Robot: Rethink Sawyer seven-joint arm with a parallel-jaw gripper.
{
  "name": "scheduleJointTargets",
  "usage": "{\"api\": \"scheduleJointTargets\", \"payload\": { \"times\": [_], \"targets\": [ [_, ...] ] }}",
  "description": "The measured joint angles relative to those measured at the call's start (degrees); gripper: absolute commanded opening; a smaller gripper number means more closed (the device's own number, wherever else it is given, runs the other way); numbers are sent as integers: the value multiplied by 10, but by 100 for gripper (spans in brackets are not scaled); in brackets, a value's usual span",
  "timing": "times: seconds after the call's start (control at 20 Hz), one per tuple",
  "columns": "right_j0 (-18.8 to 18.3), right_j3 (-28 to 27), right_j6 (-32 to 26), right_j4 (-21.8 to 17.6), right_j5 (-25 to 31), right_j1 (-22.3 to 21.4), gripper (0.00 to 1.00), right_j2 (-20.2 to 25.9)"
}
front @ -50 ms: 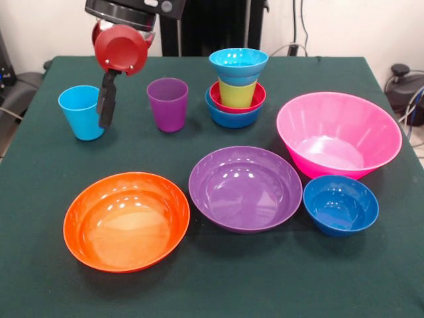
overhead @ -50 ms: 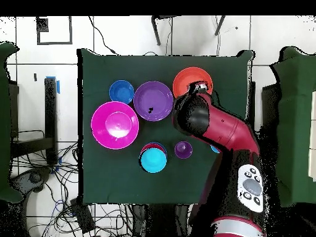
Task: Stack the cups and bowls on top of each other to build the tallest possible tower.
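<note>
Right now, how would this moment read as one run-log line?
gripper: beside light blue plastic cup, open or shut unclear | tower: cyan bowl on top | purple cup: loose

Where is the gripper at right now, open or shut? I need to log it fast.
Gripper: cannot be told from these views; it hangs beside the light blue cup, holding nothing visible.

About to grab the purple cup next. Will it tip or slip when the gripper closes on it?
The purple cup is tall and tapers to a narrow base, so a sideways nudge may tip it. Its smooth, glossy-looking plastic could slide in the gripper. It looks empty, probably light.
</note>
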Motion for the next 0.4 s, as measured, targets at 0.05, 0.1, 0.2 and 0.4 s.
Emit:
{"api": "scheduleJointTargets", "payload": {
  "times": [0.05, 0.1, 0.2, 0.4],
  "targets": [
    [-2, -1, 0, -1, 0, 1, 100, 4],
    [-8, -3, 0, -3, 0, 3, 100, 12],
    [-23, -11, 0, -12, 0, 13, 100, 35],
    [-35, -17, 0, -23, 0, 26, 100, 57]
  ]
}}
